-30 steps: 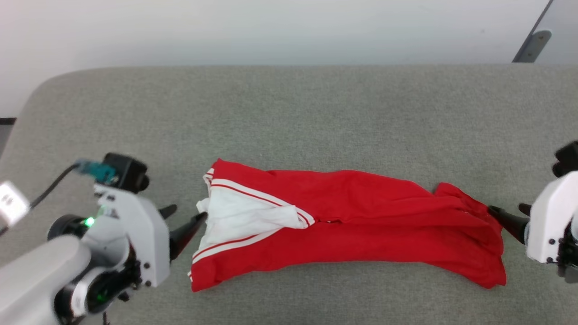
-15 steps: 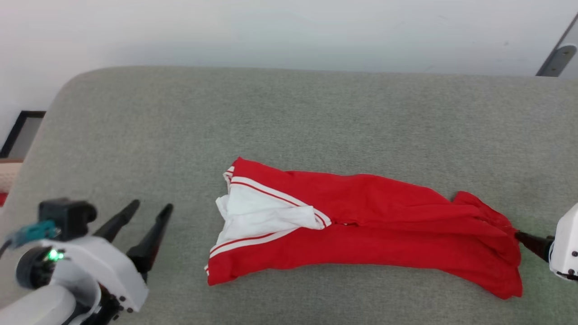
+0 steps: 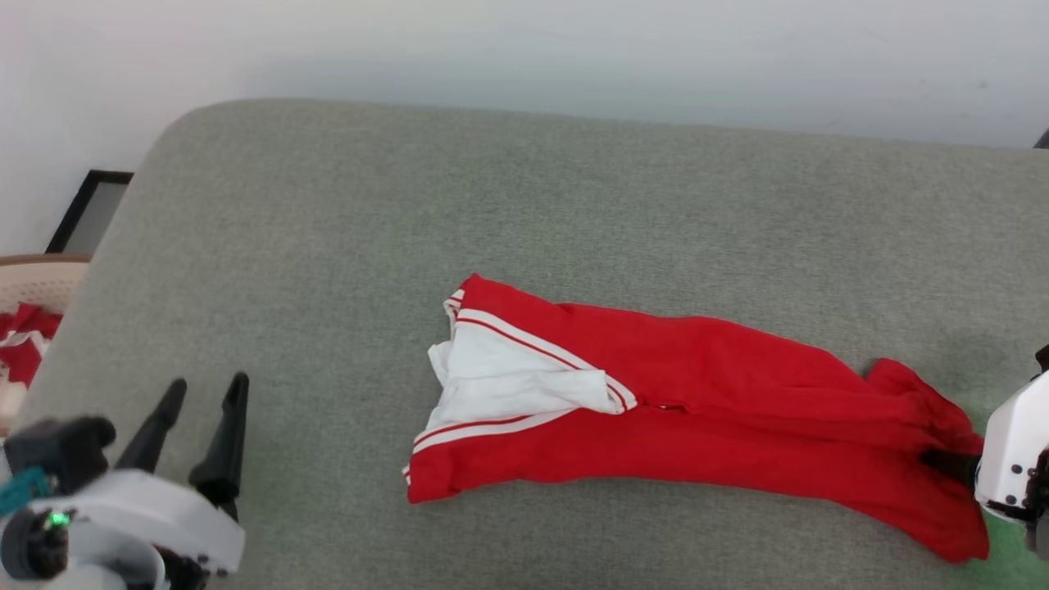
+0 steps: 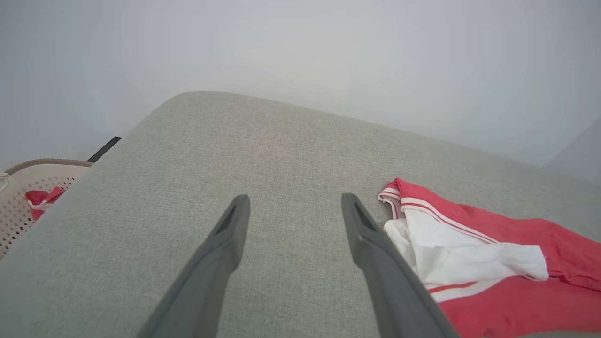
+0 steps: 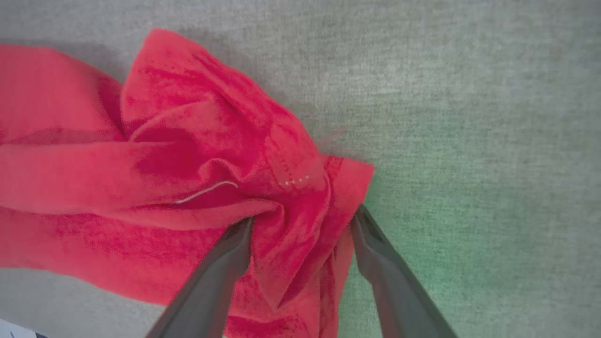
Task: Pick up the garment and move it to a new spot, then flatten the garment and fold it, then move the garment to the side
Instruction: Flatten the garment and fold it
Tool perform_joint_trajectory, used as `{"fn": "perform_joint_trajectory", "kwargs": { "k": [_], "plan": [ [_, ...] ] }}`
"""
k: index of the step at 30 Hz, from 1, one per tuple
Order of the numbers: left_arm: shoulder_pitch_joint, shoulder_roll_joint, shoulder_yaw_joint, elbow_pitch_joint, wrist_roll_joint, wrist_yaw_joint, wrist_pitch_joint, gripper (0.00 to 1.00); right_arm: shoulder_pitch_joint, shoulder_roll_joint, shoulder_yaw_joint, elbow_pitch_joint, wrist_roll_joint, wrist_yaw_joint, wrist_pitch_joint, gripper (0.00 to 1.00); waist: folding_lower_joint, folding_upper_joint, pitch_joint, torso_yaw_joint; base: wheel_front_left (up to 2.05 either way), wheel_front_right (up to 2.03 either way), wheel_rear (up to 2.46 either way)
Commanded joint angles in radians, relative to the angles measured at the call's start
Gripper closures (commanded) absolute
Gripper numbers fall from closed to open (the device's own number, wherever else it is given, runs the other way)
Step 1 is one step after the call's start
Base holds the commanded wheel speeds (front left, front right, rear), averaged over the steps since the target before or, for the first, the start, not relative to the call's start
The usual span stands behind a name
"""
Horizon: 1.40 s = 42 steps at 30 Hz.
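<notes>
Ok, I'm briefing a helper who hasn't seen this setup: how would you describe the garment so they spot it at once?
On the wide grey cushioned surface, the garment lies stretched across the near half, its right end between the fingers of the right gripper. It is long, bright red, white-sleeved at its left; the other red cloth sits in the pale basket off the left edge.
</notes>
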Motion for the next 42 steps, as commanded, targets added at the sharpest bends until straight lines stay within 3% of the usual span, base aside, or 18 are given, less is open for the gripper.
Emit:
{"fn": "perform_joint_trajectory", "kwargs": {
  "k": [1,2,3,9,18,30,37,42],
  "plan": [
    [0.033,-0.02,0.031,0.005,0.034,-0.018,0.0,0.0,-0.009,0.002,-0.003,0.033,-0.018,-0.002,-0.006,0.33,0.0,0.0,0.003,0.009,0.0,0.0,0.0],
    [0.055,-0.041,0.06,0.011,0.055,-0.028,0.0,0.0,-0.013,0.004,-0.001,0.052,-0.021,-0.002,-0.013,0.75,0.0,0.0,0.004,0.014,0.0,0.0,0.0],
    [0.075,-0.056,0.085,0.015,0.077,-0.037,0.0,0.0,-0.017,0.004,0.0,0.068,-0.019,-0.002,-0.016,1.0,0.0,0.0,0.004,0.018,0.0,0.0,0.0],
    [0.174,-0.155,0.227,0.017,0.181,-0.102,0.0,0.0,-0.048,-0.004,0.0,0.118,-0.03,-0.002,-0.058,1.0,0.0,0.0,0.005,0.036,0.0,0.0,0.0],
    [0.259,-0.264,0.373,0.027,0.264,-0.173,0.0,0.0,-0.101,-0.077,0.017,0.103,-0.003,-0.002,-0.046,1.0,0.0,0.0,0.009,0.03,0.0,0.0,0.0],
    [0.268,-0.324,0.433,0.04,0.325,-0.224,0.0,0.0,-0.171,-0.2,-0.066,0.141,-0.118,-0.002,-0.073,1.0,0.0,0.0,0.025,0.01,0.0,0.0,0.0],
    [0.275,-0.34,0.444,0.053,0.334,-0.234,0.0,0.0,-0.196,-0.176,-0.021,0.101,-0.077,-0.002,-0.052,1.0,0.0,0.0,0.017,-0.005,0.0,0.0,0.0],
    [0.296,-0.348,0.463,0.055,0.329,-0.232,0.0,0.0,-0.169,-0.149,0.074,-0.035,0.009,-0.002,-0.027,1.0,0.0,0.0,0.001,-0.021,0.0,0.0,0.0]
  ]
}}
